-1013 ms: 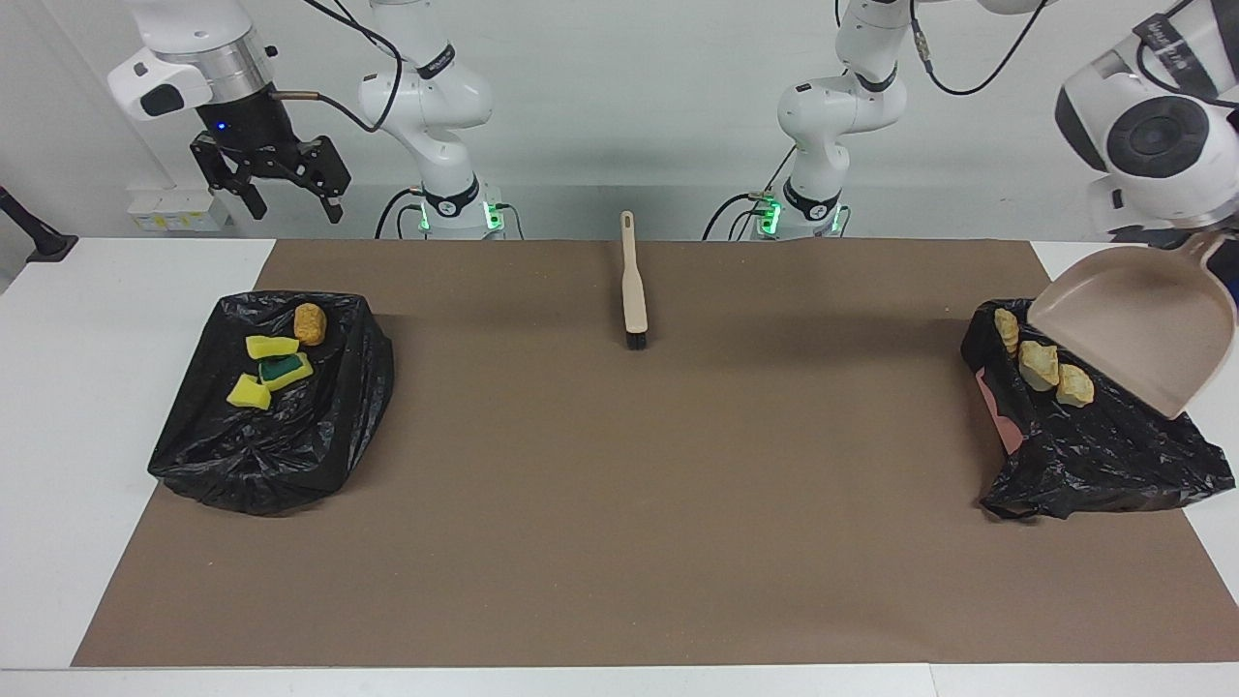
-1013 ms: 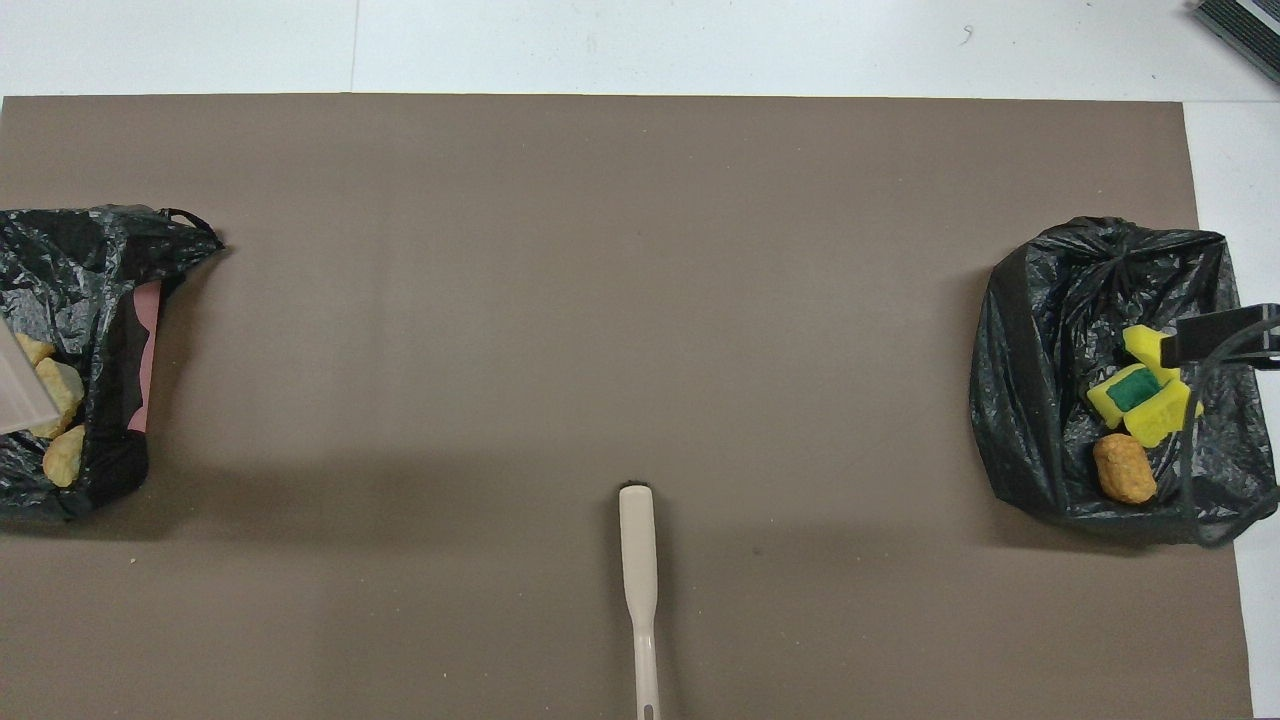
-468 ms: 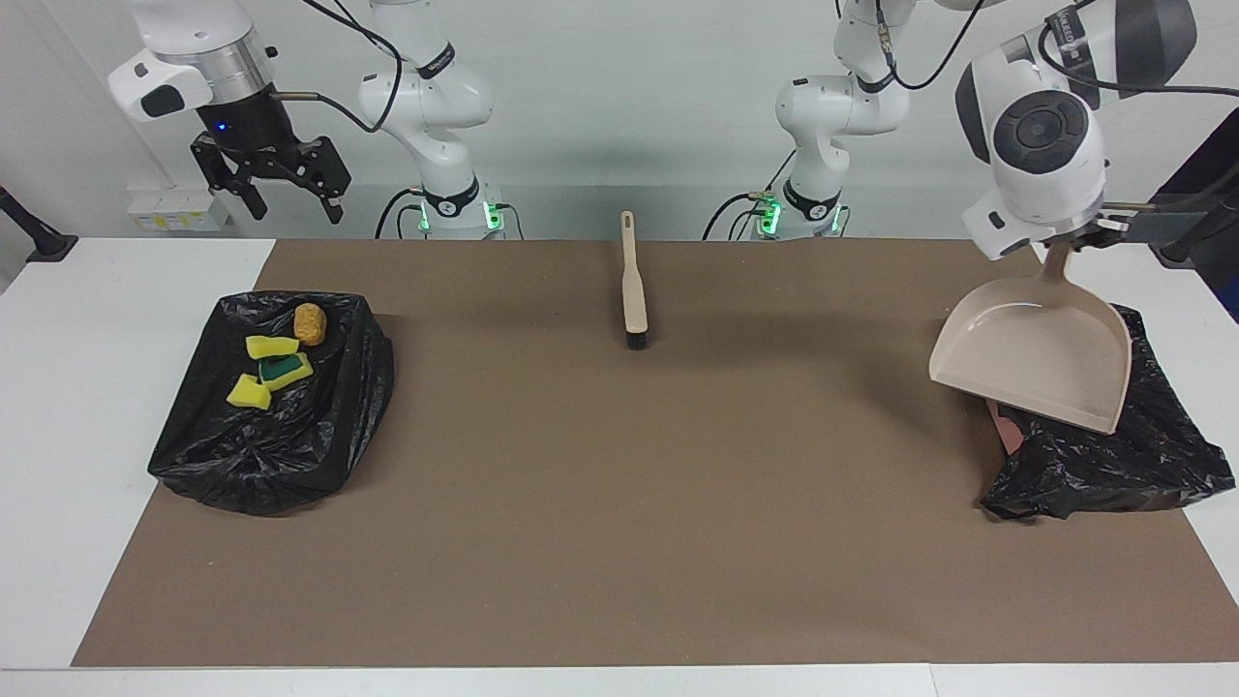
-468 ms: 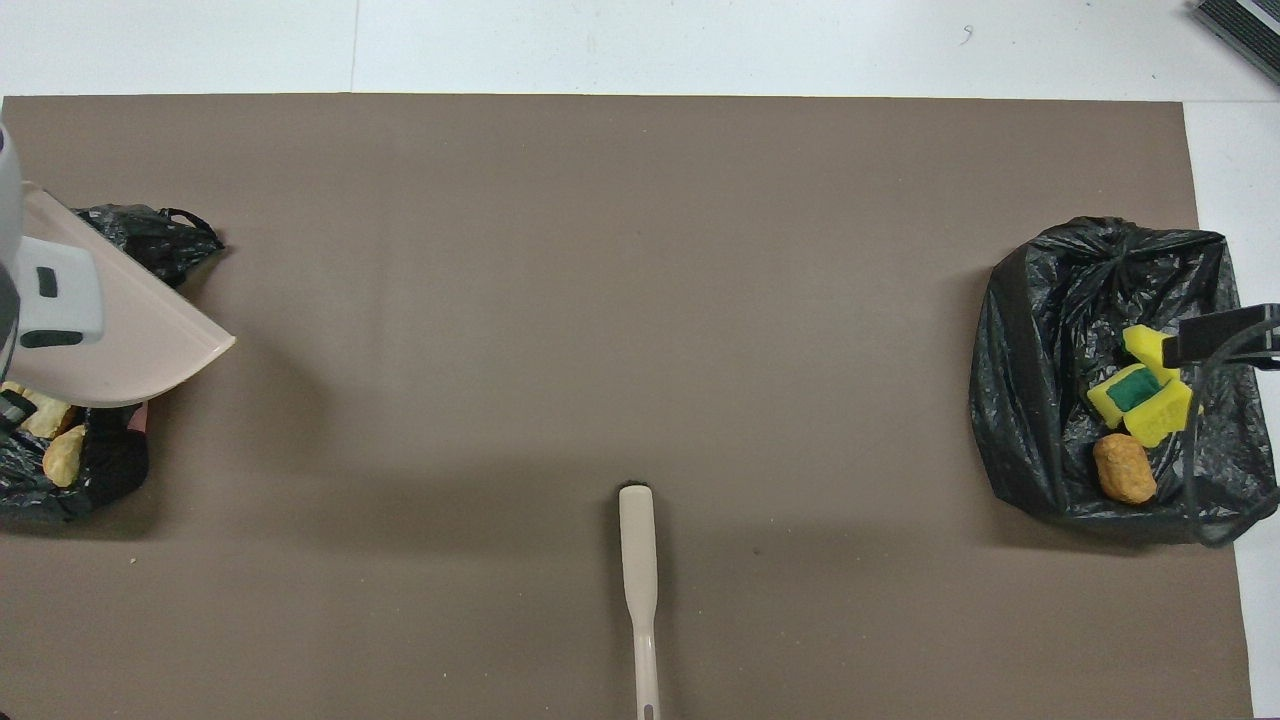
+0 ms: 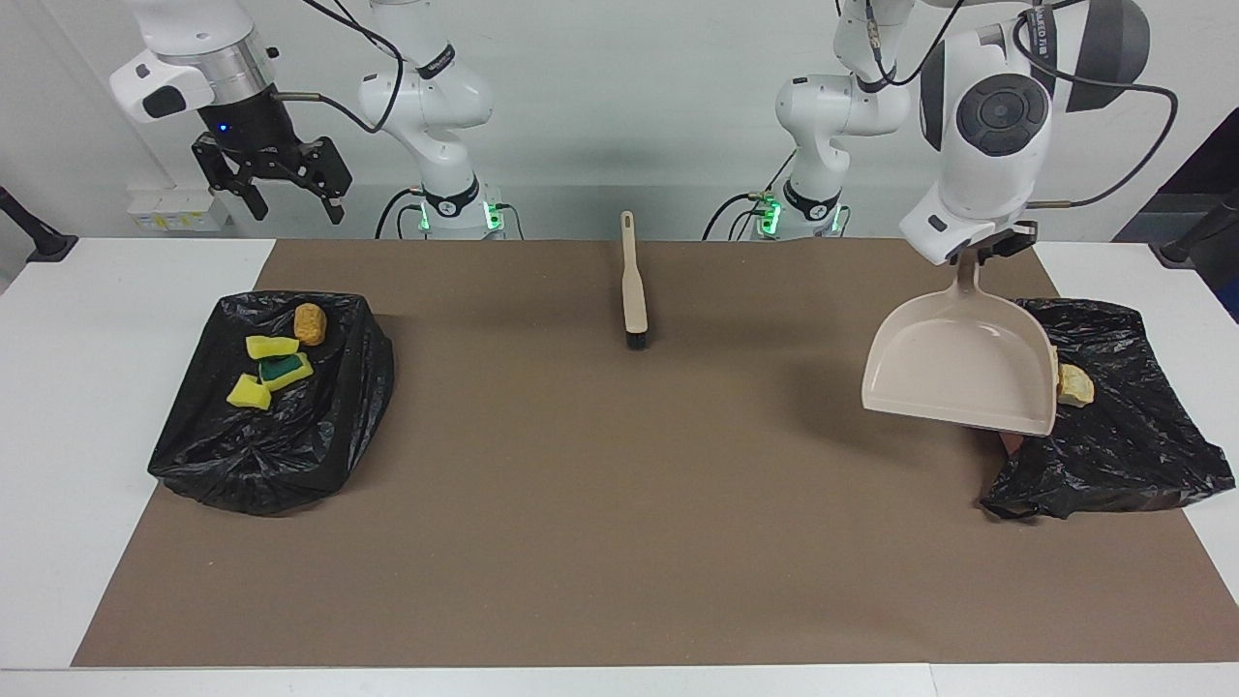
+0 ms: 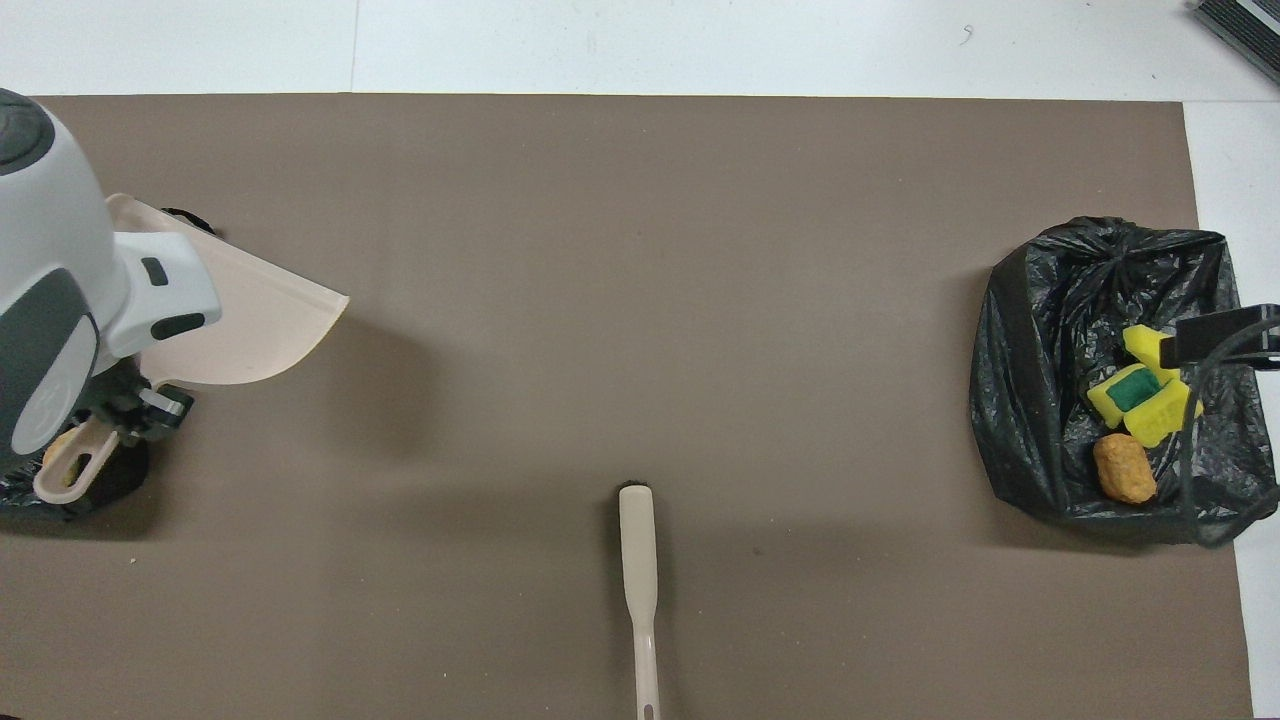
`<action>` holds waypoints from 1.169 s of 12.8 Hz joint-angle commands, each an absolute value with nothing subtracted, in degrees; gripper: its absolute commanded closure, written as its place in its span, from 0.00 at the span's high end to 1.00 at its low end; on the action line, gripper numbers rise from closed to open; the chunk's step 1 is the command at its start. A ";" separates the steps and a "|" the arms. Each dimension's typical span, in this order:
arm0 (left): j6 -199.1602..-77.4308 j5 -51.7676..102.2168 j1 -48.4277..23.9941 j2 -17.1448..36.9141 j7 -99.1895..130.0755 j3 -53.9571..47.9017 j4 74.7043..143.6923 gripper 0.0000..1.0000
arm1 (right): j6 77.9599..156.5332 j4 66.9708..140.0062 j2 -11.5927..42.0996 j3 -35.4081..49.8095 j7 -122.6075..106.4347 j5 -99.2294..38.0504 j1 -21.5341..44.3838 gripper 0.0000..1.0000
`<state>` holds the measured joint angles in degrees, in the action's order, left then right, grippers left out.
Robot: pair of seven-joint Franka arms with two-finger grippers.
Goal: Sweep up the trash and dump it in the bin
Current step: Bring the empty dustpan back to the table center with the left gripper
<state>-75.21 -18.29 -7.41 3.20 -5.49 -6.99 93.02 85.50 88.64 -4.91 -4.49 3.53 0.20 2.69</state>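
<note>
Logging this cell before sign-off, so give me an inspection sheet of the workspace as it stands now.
Surface: white table under a brown mat; no scraps on the mat.
Job's things: sponge pieces and brown lump in the bin bag at the right arm's end; one bread chunk shows in the other bin bag.
Clutter: brush lying on the mat.
Grippers: left gripper holds the empty dustpan by its handle; right gripper raised, fingers open, waiting.
Cables: on the arms and at their bases.
Surroundings: white wall.

Left gripper [image 5: 973, 259] clamped, right gripper [image 5: 283, 194] agape.
</note>
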 commanded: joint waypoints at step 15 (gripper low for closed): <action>-108.62 1.48 -27.07 14.49 22.67 -8.79 96.59 0.00 | 85.78 90.26 -6.33 -5.54 1.85 0.44 0.62 1.00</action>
